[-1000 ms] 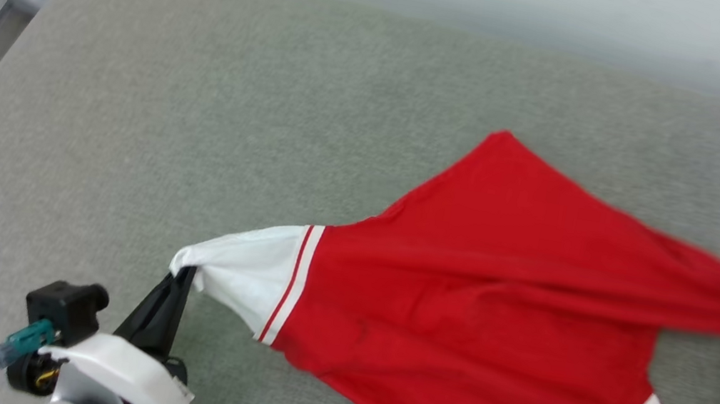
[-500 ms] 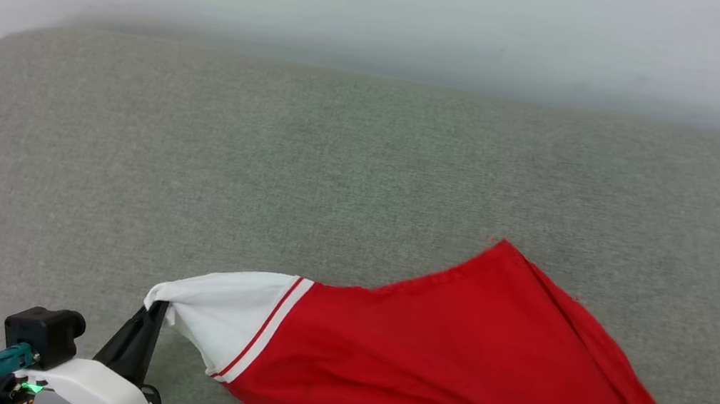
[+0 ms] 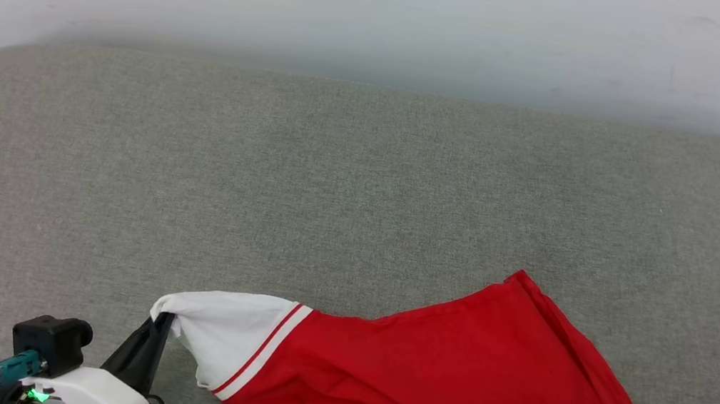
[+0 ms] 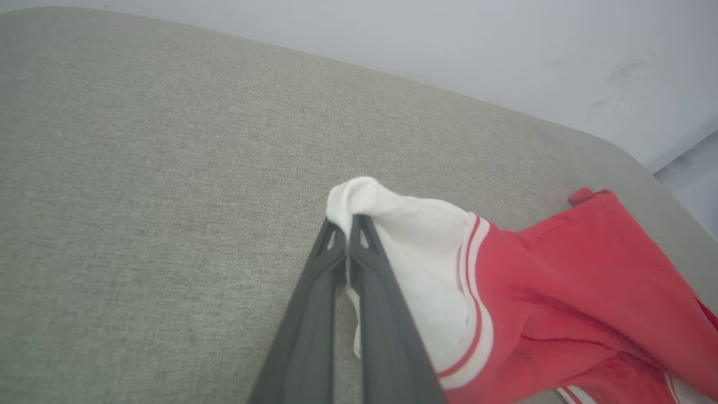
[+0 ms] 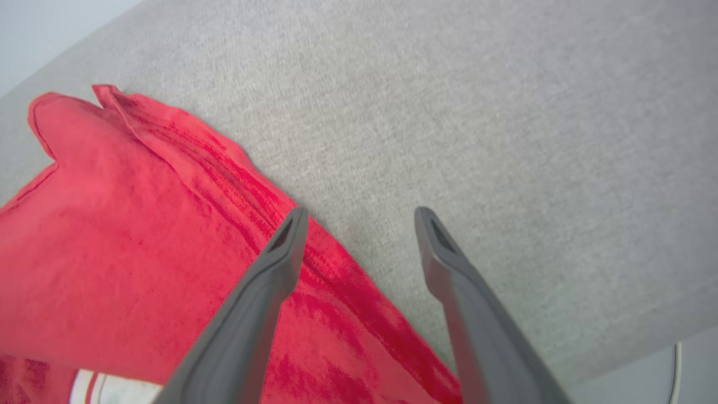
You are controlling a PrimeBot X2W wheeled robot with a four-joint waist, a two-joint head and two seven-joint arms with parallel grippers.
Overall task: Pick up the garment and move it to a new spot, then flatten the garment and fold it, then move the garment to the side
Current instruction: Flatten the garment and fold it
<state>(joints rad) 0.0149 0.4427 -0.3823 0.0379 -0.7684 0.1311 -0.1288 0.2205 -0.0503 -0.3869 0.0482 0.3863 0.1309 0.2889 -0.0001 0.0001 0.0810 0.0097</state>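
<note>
Red thin cloth with a white sleeve (image 4: 415,247) makes up the jersey (image 3: 447,382), which lies rumpled across the near right of the grey-green woven cushion (image 3: 335,176). Its body is creased and doubled over along the right edge.

The left gripper (image 4: 345,224), at the near left, is pinched tight on the very tip of that sleeve and holds it raised off the cushion. The right gripper (image 5: 359,216) hangs with its fingers spread wide over the jersey's right edge. One finger is above the red cloth and the other above bare cushion, and it grips nothing.

The left hold looks slight. It takes only a small bunch of slippery fabric, so a hard pull to the left would likely slide the sleeve out, or stretch it rather than spread the body.

On the right, closing as placed could catch only the top layer of the doubled edge, which would leave a hidden fold when the jersey is flattened. The cushion's near right border is close by, so a loose drag could let the cloth spill over it.
</note>
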